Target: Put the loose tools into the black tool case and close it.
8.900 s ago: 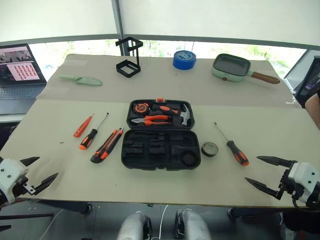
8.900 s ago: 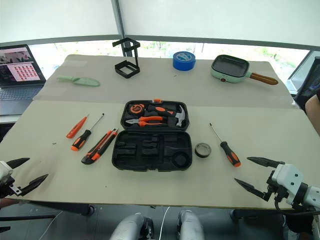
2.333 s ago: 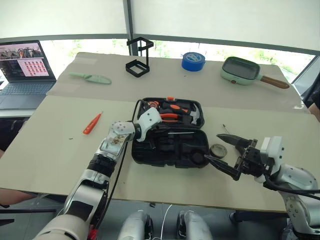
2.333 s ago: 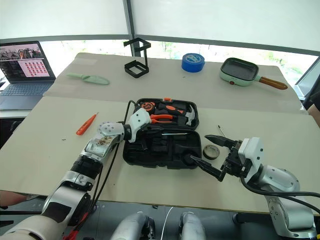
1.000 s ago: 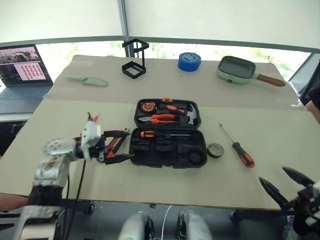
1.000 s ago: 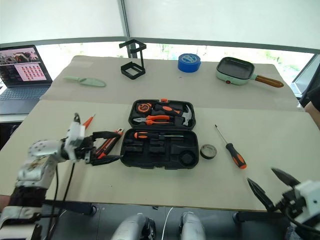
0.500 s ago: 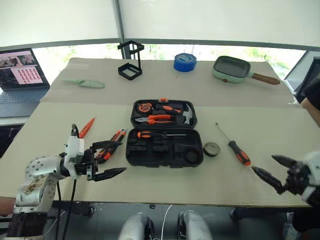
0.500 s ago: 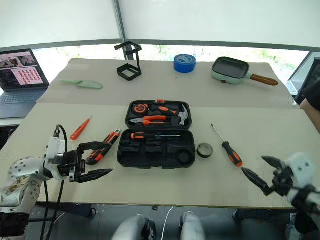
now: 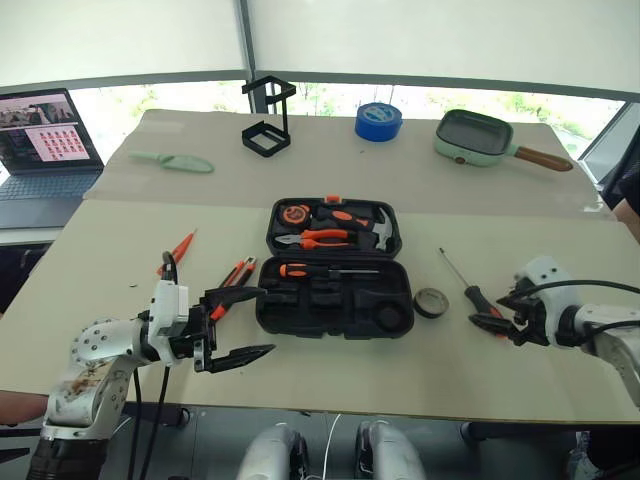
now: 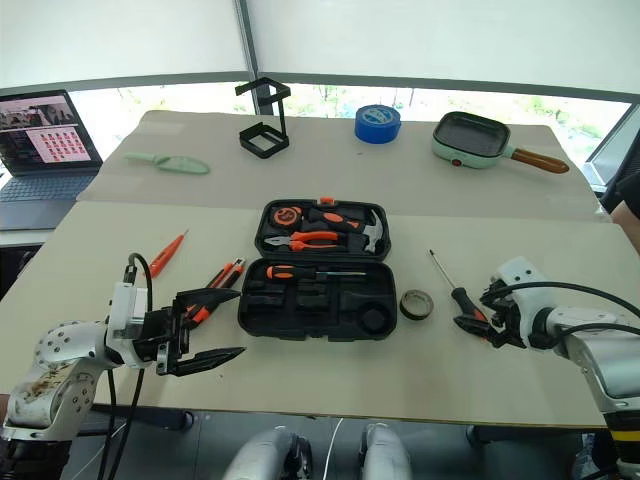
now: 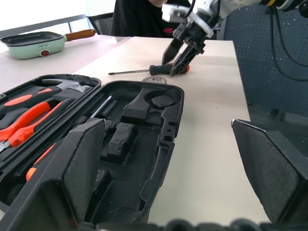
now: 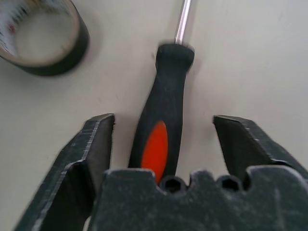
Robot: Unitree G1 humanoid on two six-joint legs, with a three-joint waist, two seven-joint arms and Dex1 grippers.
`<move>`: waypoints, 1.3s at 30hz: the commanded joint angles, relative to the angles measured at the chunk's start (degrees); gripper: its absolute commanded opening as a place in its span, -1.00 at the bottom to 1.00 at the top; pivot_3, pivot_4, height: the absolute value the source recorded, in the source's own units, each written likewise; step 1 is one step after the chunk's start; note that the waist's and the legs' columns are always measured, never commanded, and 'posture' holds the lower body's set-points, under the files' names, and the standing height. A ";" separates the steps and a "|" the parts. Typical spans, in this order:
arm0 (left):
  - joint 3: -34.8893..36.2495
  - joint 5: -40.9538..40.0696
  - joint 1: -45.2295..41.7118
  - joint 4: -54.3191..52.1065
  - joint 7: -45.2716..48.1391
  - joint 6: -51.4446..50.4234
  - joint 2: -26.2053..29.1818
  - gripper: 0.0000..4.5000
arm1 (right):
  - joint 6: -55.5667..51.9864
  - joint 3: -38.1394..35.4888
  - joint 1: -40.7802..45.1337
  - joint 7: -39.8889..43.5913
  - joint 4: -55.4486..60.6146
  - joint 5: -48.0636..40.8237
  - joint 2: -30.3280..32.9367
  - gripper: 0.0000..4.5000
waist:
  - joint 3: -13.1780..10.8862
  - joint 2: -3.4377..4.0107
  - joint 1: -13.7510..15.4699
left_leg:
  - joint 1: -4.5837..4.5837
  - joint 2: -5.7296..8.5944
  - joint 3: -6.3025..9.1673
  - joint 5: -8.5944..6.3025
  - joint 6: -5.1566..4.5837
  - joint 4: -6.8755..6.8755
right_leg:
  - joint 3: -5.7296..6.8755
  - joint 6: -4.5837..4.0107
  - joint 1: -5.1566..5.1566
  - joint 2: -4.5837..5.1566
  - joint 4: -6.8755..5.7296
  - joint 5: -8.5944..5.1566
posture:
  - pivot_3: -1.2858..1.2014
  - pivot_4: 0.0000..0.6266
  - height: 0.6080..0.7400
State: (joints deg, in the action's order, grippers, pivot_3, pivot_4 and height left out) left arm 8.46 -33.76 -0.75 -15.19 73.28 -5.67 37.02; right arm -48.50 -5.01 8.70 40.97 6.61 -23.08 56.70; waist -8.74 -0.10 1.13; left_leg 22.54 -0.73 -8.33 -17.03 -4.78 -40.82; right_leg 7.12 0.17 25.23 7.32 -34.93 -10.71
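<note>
Right eye view: beige table carries the black tool case, lying open at the table's centre, one screwdriver already seated in its near half. Since half a second ago the right gripper has come in from the table's near right corner and dropped over the black-and-orange screwdriver on the right; right wrist view shows the handle between its fingers, jaws part-closed but not yet touching it, so pickup looks imminent. Left gripper sits spread wide and empty toward the near edge, left of the case. Utility knife lies just left of the case, orange screwdriver further left, small tape roll between case and right gripper.
</note>
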 commanded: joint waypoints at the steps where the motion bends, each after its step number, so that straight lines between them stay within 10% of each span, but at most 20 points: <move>1: -0.77 -1.10 -1.04 -2.48 0.18 1.10 -0.39 1.00 | -2.56 -1.33 0.28 -0.08 0.18 1.17 1.66 -0.07 | 0.00 0.00 0.08 | 0.00 0.00 0.00 0.00 0.01 0.00 | 0.00 0.01 0.00 0.00 -0.02 -0.01 | 0.03 -0.52 1.00; 4: -1.66 -2.14 -1.60 -3.19 -0.10 0.02 -0.74 1.00 | -2.98 -3.61 -0.76 -0.45 0.95 0.70 1.48 -0.53 | 0.00 0.00 0.23 | -0.02 0.00 0.02 -0.05 0.15 -0.03 | 0.01 0.04 -0.02 0.01 -0.05 0.01 | 0.03 -0.52 1.00; 11: -2.27 -5.06 -5.03 -2.81 -3.17 -4.31 -2.14 1.00 | 16.65 -14.66 -2.86 7.41 9.37 -1.29 0.09 -0.55 | -0.01 0.03 0.21 | -0.03 0.00 -0.05 -0.01 0.08 -0.03 | -0.01 0.12 0.00 -0.17 -0.08 0.04 | 0.03 -0.52 1.00; 26: 8.30 -1.86 3.17 0.31 -6.42 -0.32 1.39 1.00 | 26.46 30.95 40.35 26.14 -10.90 21.85 -16.14 -0.55 | -0.25 -0.28 -1.66 | 0.36 -0.20 -0.01 0.22 0.42 -0.01 | -0.02 -0.74 0.65 -0.33 -0.22 0.36 | 0.03 -0.52 1.00; 39: 7.50 -1.29 8.81 -6.19 -10.74 -0.66 0.62 1.00 | 31.82 34.17 42.30 29.77 -17.11 29.72 -17.81 -0.55 | -0.26 -0.29 -1.90 | 0.54 -0.11 -0.14 0.36 0.65 0.01 | 0.15 -0.17 0.82 -0.61 -0.18 0.06 | 0.03 -0.52 1.00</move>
State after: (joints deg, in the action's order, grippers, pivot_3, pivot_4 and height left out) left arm 15.83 -35.06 8.52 -19.00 63.22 -7.34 37.64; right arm -17.07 29.60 50.00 70.16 -10.67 5.58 38.67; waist -8.99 -0.38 -0.76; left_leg 23.05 -0.87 -8.48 -16.65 -4.10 -40.80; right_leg 7.23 -0.01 26.05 6.69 -35.14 -10.64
